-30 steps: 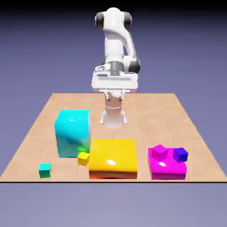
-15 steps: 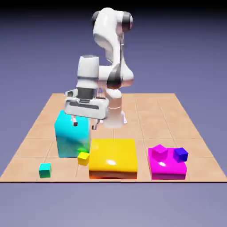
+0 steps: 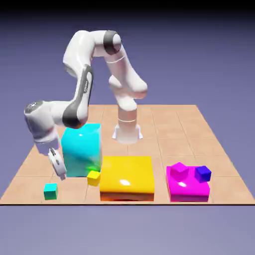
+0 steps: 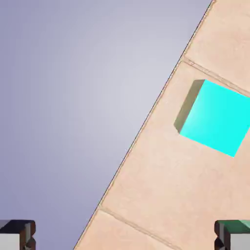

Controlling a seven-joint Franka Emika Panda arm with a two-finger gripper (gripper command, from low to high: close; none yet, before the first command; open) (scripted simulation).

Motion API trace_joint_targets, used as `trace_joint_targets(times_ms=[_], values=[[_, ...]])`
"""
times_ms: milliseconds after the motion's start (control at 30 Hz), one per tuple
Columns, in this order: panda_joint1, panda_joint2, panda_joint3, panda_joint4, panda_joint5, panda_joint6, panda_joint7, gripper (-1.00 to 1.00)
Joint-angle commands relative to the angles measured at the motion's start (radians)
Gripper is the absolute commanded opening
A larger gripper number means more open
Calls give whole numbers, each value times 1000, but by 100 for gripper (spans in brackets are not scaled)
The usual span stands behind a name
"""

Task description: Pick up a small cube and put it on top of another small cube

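Exterior view: my arm [image 3: 77,52] bends over toward the exterior view's left, and my gripper [image 3: 62,175] hangs tilted, above and near the small teal-green cube [image 3: 51,191], apart from it. Cube sits on the tiled table [image 3: 164,134], close to the front edge at the exterior view's left, plain and glossy. Large cyan block [image 3: 82,149] stands upright beyond it, toward my base; tiny yellow cube [image 3: 93,178] lies just beside the block's front right corner, between it and the wide yellow-orange block [image 3: 127,174]. Well apart, at the exterior view's right, a low magenta block [image 3: 188,191], with a small magenta cube [image 3: 179,171] and a small dark blue cube [image 3: 202,174] seen against its upper part, both turned askew; whether they rest on it I cannot tell. Hand view: my jaws stand wide apart, one grey tip in each lower corner, bare tile and backdrop [image 4: 88,112] between them, nothing held. The teal-green cube shows bright cyan from here, right of the middle and higher in the picture than my tips, its far corner reaching the picture's right side. One narrow side face lies in brownish shade. Table edge runs aslant from lower left to upper right, pale seams meeting it; the cube lies on the tile side.
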Motion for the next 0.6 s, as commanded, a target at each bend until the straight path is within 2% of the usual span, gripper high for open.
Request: trace_joint_targets(times_ms=[0,167,300,333,467,567], values=[[-29,36,12,32,1,-28,22,0],[-176,217,73,190,5,-168,129,0],[-157,310,59,147,-11,-42,136,0],[-157,310,59,147,-11,-42,136,-100],[-184,232,76,199,4,-172,136,-100],[-99,126,128,96,90,-129,197,-100]])
